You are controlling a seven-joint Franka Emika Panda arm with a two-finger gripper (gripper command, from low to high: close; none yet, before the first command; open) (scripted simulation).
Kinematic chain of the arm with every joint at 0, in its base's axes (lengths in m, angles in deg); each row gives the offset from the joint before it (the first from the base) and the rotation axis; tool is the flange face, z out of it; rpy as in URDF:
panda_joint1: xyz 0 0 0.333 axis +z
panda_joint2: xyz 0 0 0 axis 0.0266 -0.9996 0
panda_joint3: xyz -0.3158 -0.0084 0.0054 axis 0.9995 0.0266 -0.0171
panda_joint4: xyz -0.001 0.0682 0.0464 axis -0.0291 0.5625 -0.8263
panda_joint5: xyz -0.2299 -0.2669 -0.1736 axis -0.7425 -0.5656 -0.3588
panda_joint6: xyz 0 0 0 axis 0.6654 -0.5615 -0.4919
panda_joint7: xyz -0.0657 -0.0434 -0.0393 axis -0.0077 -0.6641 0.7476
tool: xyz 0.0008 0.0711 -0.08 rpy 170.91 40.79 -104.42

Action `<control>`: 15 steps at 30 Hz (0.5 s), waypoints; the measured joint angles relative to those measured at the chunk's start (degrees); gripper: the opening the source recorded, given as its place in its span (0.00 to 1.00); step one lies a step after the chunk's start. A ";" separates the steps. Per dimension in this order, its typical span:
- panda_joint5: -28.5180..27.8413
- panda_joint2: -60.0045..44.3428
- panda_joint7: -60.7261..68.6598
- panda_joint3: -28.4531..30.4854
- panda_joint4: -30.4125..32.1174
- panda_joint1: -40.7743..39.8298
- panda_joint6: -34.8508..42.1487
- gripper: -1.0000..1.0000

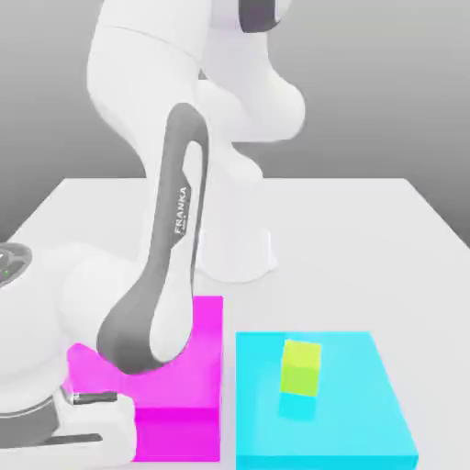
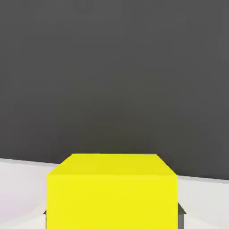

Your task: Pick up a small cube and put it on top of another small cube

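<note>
Bright yellow small plastic-looking cube (image 2: 112,192): close before the hand camera, above pale table; jaw state cannot be told. Advice: carry level, centre over lime-green cube (image 1: 301,368) on cyan block (image 1: 353,413), lower gently.

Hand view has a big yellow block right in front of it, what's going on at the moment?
That is the small yellow cube, sitting very close to the hand camera with dark tool parts at its lower corners; whether it is gripped cannot be told. In the exterior view the Panda arm is bent low over the magenta block. To the exterior view's right, a lime-green cube rests on the cyan block. Nothing is stacked on another small cube yet.
</note>
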 joint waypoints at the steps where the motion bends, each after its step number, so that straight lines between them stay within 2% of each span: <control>1: -0.69 1.45 -0.48 0.69 0.35 0.54 1.07 0.00; 7: -8.77 8.54 -7.33 4.75 0.51 7.78 10.41 0.00; 15: -16.07 21.86 -14.07 17.61 14.68 4.64 8.71 0.00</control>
